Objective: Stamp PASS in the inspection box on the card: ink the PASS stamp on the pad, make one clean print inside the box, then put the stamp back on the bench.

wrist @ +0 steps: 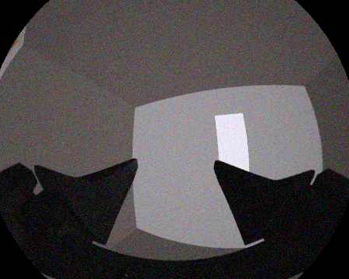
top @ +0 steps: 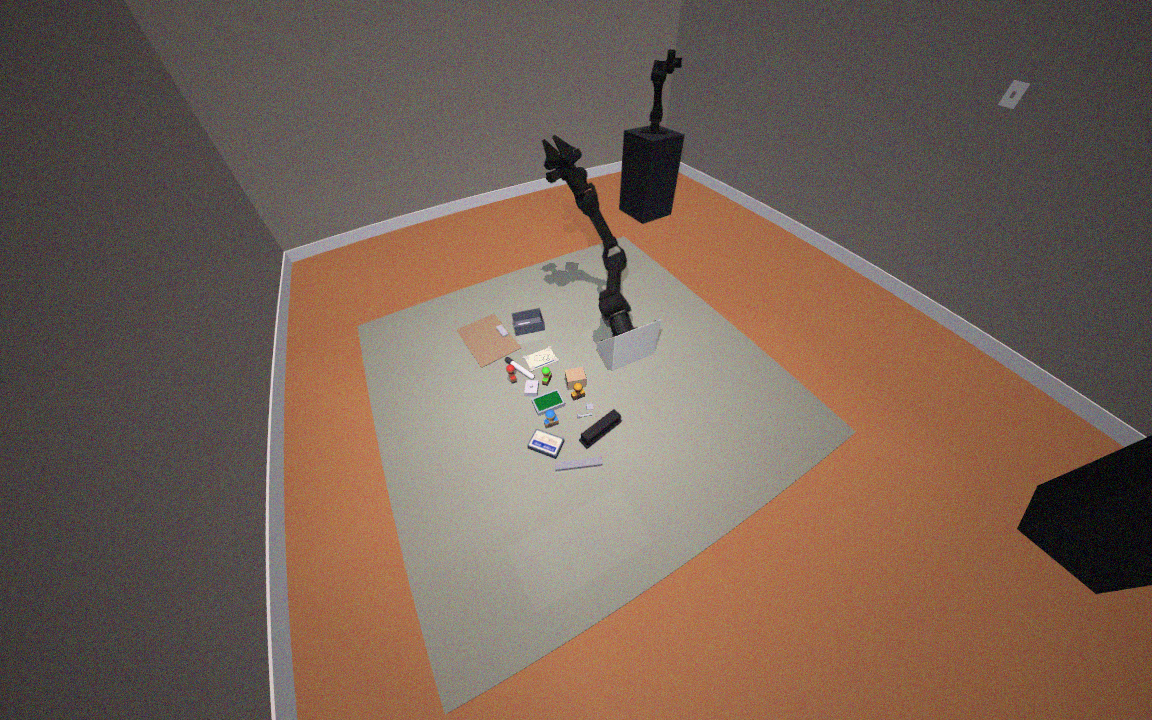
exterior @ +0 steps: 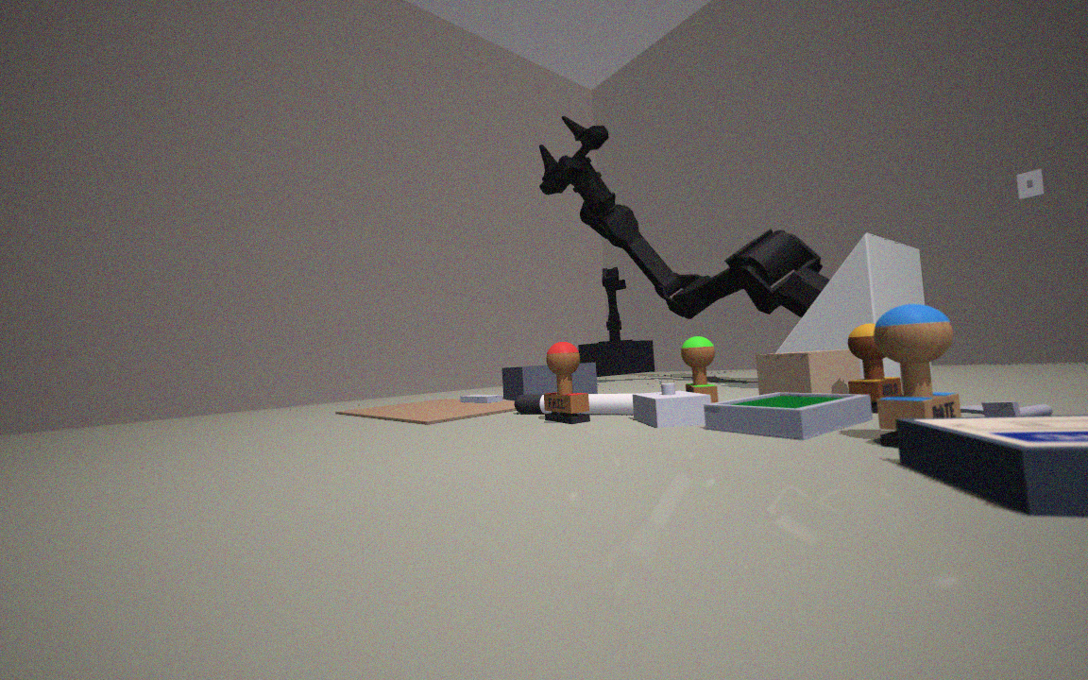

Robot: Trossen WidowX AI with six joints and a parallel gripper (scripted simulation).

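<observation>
My gripper (top: pixel 550 138) (exterior: pixel 552 131) (wrist: pixel 176 164) is open and empty, raised high above and behind the objects. The green-topped stamp (top: pixel 546 374) (exterior: pixel 697 353) stands upright; its lettering is unreadable. The green ink pad (top: pixel 548 401) (exterior: pixel 794 401) lies in a grey tray. A pale card (top: pixel 541 357) with faint marks lies behind the green-topped stamp; its box is too small to make out. The red-topped FAIL stamp (top: pixel 511 372) (exterior: pixel 562 364), a blue-topped stamp (top: pixel 550 417) (exterior: pixel 913 333) and an orange-topped stamp (top: pixel 577 390) (exterior: pixel 867 344) stand nearby.
A brown board (top: pixel 481 342), dark box (top: pixel 527 321), marker (top: pixel 522 368), white block (top: pixel 531 387) (exterior: pixel 671 409) and wooden block (top: pixel 575 377) surround the stamps. A black stapler-like object (top: pixel 601 428), blue-labelled case (top: pixel 545 442) and grey bar (top: pixel 578 463) lie nearer. A pale wedge (top: pixel 635 345) stands beside the arm base.
</observation>
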